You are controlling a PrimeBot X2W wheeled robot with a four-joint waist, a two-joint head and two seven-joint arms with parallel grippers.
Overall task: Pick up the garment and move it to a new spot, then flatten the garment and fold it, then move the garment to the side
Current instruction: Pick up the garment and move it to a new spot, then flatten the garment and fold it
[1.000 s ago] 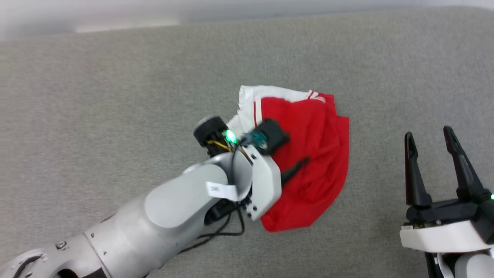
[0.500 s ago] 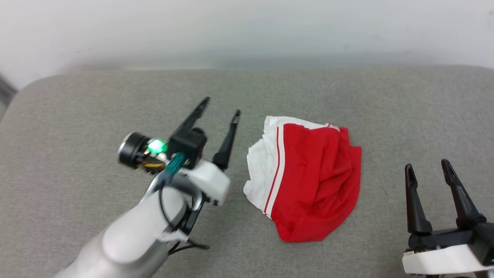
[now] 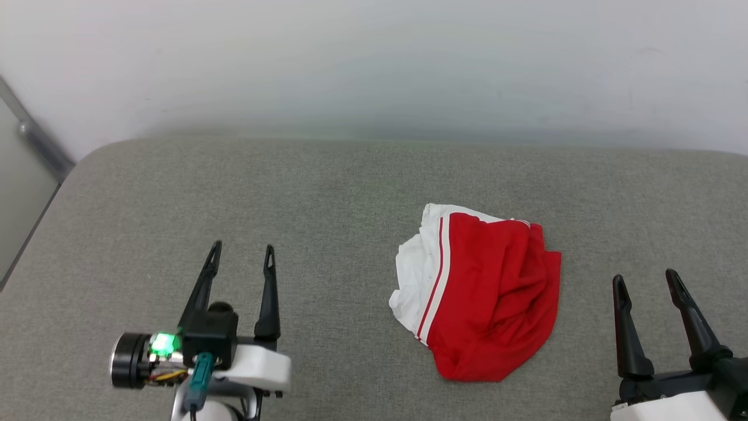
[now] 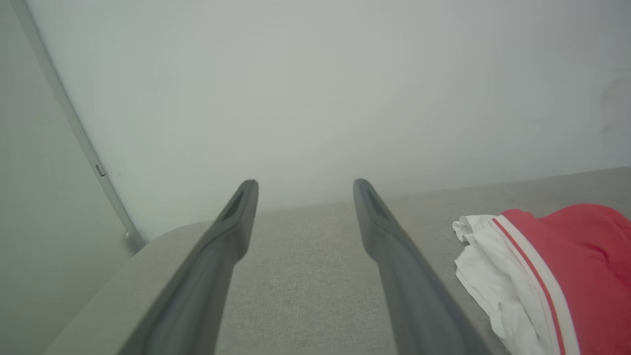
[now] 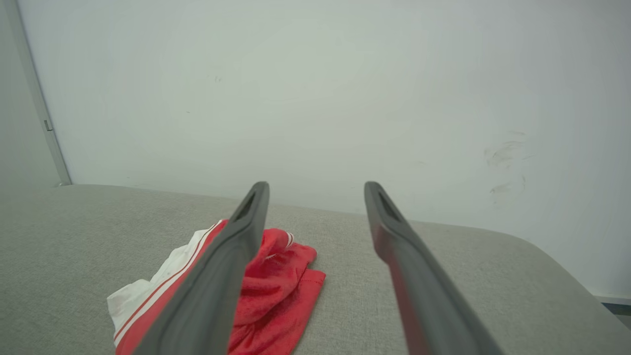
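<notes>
Head view gives me both sets of jaws spread wide and holding nothing. The left gripper [image 3: 243, 245] hovers over the grey padded surface [image 3: 292, 193] at the lower left, and the right gripper [image 3: 644, 276] sits at the lower right. Between them, nearer my right, the garment [image 3: 491, 304] lies in a loose bunch. Its red body is uppermost, with a white sleeve panel and stripe trim spilling toward my left, and neither gripper touches it. It rests well in from the surface's edges, with the pale wall [image 3: 374, 58] behind.

Bunched as it is, the garment isn't being picked up now; my left arm has just drawn back from it. I'd bring the right gripper in low at the near red edge. I'd pinch one raised fold rather than the whole heap, then lift slowly so the layers fall open.
</notes>
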